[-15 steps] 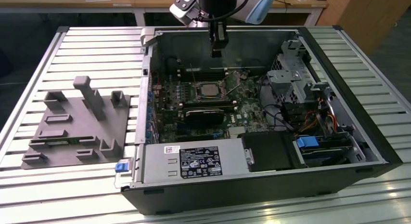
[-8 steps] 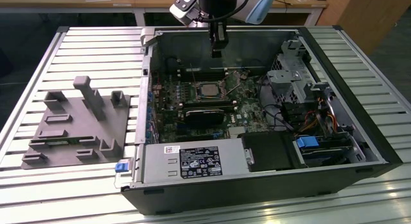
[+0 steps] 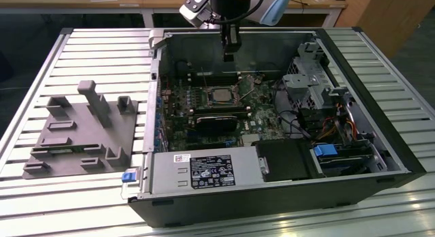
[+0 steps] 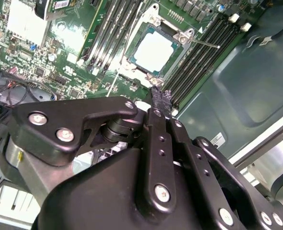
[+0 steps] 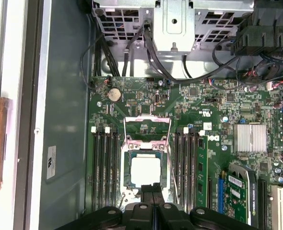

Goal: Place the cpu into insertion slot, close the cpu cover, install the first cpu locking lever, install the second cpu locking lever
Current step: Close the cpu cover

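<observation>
In the exterior view the gripper (image 3: 229,56), fingers pressed together and empty, hangs above the cpu (image 3: 219,94). The second wrist view shows the cpu seated in the insertion slot (image 4: 130,58) just beyond the gripper. In the first wrist view the cpu cover (image 5: 147,142) stands open farther on; closing it likely wants an even push on its frame.

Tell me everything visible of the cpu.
The cpu is a small flat square with a dull silver-grey metal top. It lies level in the insertion slot, inside the slot's thin metal rim, between rows of memory slots. The gripper, shut, hangs above it without touching.
</observation>
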Controlling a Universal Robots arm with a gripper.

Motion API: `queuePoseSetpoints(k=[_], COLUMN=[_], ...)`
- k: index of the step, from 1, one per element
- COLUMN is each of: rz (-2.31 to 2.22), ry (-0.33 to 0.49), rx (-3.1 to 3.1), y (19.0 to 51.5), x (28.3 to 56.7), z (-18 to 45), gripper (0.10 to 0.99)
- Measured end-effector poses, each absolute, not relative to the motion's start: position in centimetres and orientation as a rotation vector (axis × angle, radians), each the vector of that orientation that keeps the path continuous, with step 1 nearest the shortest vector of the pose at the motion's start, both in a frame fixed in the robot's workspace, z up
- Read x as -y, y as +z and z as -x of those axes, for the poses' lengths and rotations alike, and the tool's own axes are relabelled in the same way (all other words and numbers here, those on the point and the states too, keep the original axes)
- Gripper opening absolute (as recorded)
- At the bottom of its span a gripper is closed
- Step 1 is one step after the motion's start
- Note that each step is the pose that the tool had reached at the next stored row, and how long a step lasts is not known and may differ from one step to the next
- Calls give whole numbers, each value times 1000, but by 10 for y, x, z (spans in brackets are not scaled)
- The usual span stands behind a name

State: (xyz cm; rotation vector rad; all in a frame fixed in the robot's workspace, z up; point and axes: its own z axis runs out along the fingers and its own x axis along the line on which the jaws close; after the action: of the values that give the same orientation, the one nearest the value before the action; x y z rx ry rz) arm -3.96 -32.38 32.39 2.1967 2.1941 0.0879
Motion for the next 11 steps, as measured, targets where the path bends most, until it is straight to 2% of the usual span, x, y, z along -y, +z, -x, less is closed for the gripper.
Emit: queuePoseSetpoints(k=[11], rz=[-2203], ry=[76], rx=[-2200], y=[315], x=[324], z=[39], gripper=[106])
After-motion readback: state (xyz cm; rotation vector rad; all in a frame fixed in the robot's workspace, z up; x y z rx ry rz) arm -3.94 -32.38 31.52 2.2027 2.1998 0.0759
